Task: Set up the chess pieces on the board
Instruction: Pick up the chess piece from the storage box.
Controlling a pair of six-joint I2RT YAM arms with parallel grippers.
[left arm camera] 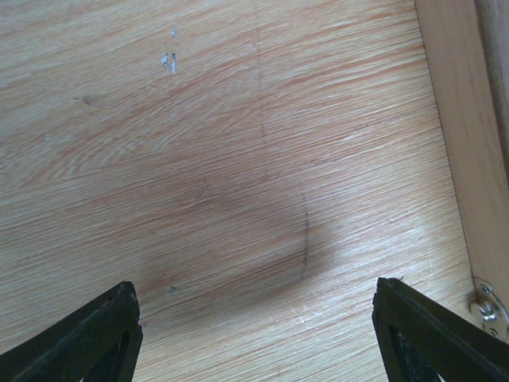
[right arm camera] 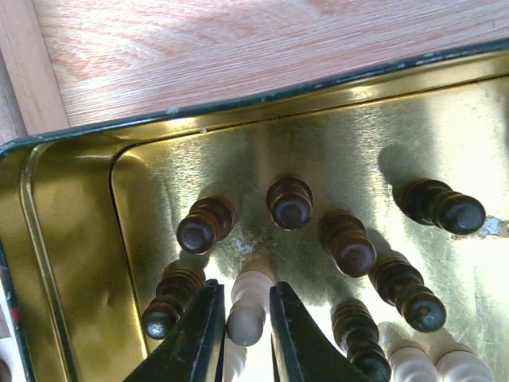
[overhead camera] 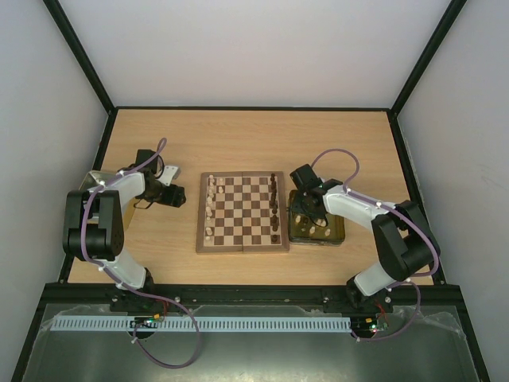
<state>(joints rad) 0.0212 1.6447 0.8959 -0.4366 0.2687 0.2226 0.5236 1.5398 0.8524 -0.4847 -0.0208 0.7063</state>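
In the top external view, you had the flat square wooden chessboard (overhead camera: 242,247) lying mid-table between the two arms. A file of cream-coloured turned wooden chess pieces (overhead camera: 211,208) stood along its left edge and a file of dark brown turned wooden chess pieces (overhead camera: 274,208) along its right. Just beside the board's right edge sat the shiny yellow-gold metal tray (overhead camera: 334,236), and your right gripper (overhead camera: 306,213) hung over it. The right arm was plainly the nearer one to the loose pieces. Your left gripper (overhead camera: 176,196) sat off the board's left side, well apart from them.

In the left wrist view, that gripper (left arm camera: 254,338) was spread wide with nothing in it. Only bare light wooden tabletop (left arm camera: 199,159) lay beneath, and the board's plain border (left arm camera: 461,159) ran down the right of the frame.

In the right wrist view, your gripper (right arm camera: 245,330) bracketed a single cream piece (right arm camera: 248,306) in the tray (right arm camera: 71,239). The jaws stood narrow and close on either side of its head. Whether they were already pinching it, you could not tell. The piece seemed upright, its long axis pointing up between the fingers, so the lift looked to be straight along it. Dark pieces (right arm camera: 205,225) crowded it, one touching or nearly touching the left finger (right arm camera: 191,338), and that one looked likely to be knocked.
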